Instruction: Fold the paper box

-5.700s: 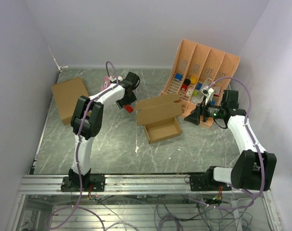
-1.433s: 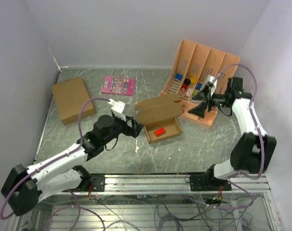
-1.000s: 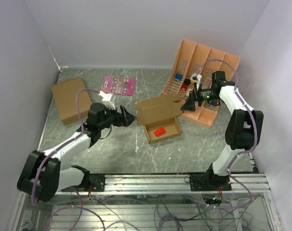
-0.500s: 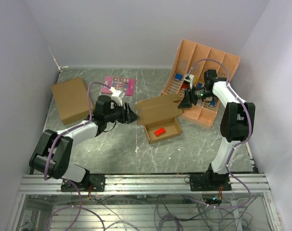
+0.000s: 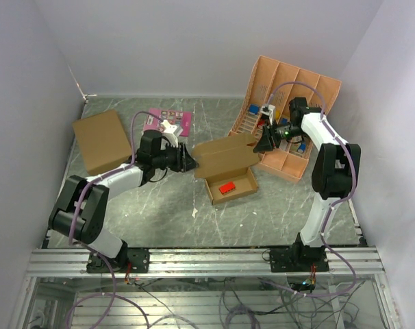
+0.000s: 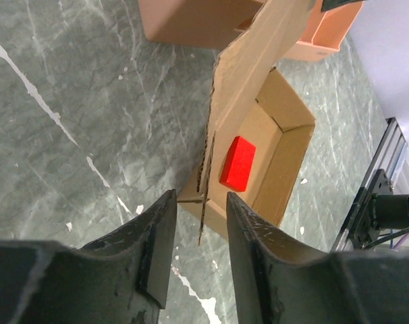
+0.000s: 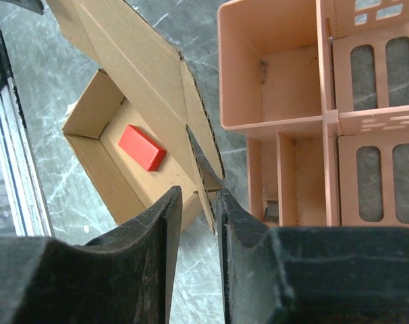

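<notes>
The paper box (image 5: 240,184) is an open brown carton at the table's middle, with its lid (image 5: 224,156) standing up at the back. A red block (image 5: 227,187) lies inside. My left gripper (image 5: 189,163) is open at the lid's left end; in the left wrist view the lid's edge (image 6: 206,182) runs into the gap of the left gripper (image 6: 199,202). My right gripper (image 5: 261,144) is at the lid's right end. In the right wrist view the right gripper (image 7: 198,199) is narrowly open around the lid's side flap (image 7: 203,165), which lies against one finger.
A larger brown cardboard box (image 5: 100,140) lies at the back left, with a pink card (image 5: 172,120) beside it. An orange divided organizer (image 5: 290,116) holding small coloured items stands just behind the right gripper. A white scrap (image 5: 195,212) lies in front of the carton.
The left gripper has moved up and right to the lid's left end. The right gripper has edged onto the lid's right flap. The carton has not moved.
</notes>
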